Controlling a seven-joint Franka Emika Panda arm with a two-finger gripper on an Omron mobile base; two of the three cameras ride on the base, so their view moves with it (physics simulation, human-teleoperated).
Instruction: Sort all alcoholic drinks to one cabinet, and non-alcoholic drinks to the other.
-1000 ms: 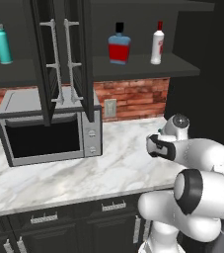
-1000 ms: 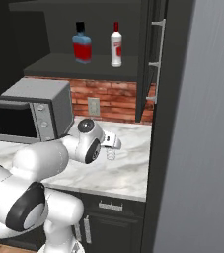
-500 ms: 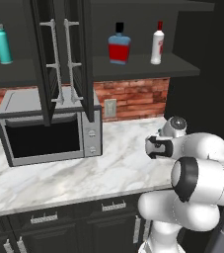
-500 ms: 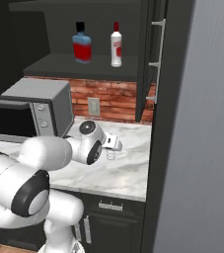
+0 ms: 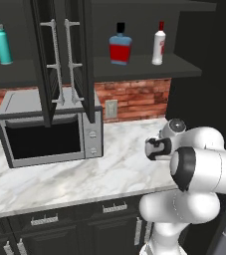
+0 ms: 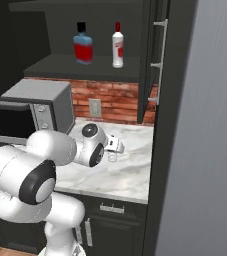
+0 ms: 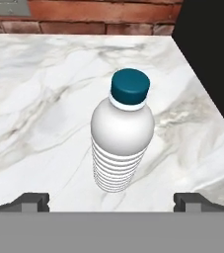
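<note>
Hand view: ribbed water bottle upright on counter, ahead between wide-spread jaws, untouched.

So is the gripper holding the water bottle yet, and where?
Nothing is held. The gripper is open, its fingertips apart on either side of the upright water bottle.

The water bottle stands upright on the bench, near its right end, in front of the brick wall. The tool sits just before it, its tips to either side and apart from it. The microwave stands on the bench to the left. On the shelf above, the flat bottle stands left of the slim bottle; the tall cylinder bottle stands in the left cabinet.
</note>
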